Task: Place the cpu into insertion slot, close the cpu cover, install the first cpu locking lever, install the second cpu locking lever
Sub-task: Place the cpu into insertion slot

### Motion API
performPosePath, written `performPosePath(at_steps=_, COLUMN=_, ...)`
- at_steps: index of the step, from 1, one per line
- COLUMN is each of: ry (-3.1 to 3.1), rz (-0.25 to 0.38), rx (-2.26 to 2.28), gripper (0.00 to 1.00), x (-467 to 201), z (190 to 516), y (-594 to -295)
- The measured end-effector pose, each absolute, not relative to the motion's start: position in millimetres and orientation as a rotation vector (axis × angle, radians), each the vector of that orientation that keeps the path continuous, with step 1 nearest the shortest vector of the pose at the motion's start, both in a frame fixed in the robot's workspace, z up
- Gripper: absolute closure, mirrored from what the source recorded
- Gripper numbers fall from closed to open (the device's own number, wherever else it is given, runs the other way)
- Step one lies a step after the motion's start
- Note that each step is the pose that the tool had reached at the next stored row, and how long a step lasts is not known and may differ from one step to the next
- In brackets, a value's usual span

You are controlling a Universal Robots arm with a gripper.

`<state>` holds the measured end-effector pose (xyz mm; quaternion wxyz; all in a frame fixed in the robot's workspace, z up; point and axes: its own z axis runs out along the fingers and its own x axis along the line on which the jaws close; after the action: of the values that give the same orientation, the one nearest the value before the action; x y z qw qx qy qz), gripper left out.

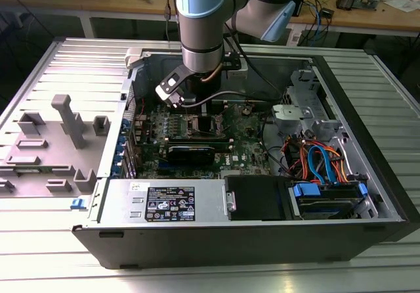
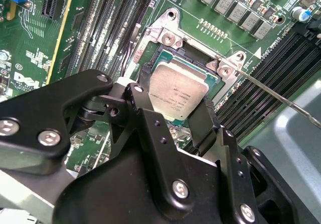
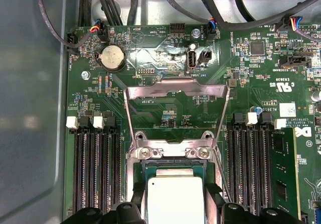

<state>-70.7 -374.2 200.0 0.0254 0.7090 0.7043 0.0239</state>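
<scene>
Arm: my arm [image 1: 202, 40] is silver-grey tubing with pale blue joint caps.
Wrist: a white-and-black camera block [image 1: 169, 88]; a dark cable [image 1: 236, 94] loops off it.
Gripper: my gripper [image 2: 175, 101] is matte black, built of angular linkage plates.
Fasteners: round silver screw heads [image 2: 48, 138] dot those plates.

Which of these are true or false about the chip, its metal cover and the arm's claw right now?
1. The gripper has a finger on either side of the cpu. True.
2. The cpu cover is shut over the chip. False: it is open, swung back from the insertion slot.
3. The cpu is at the insertion slot. True.
4. A person's hand holds the chip. False: the gripper holds it.
5. The computer case is open. True.
</scene>
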Motion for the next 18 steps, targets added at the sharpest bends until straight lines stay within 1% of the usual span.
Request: performPosePath(at_steps=18, ry=2.174, rz=0.074, rx=2.195, gripper=0.45, x=-70.8, z=200.0, y=-374.2)
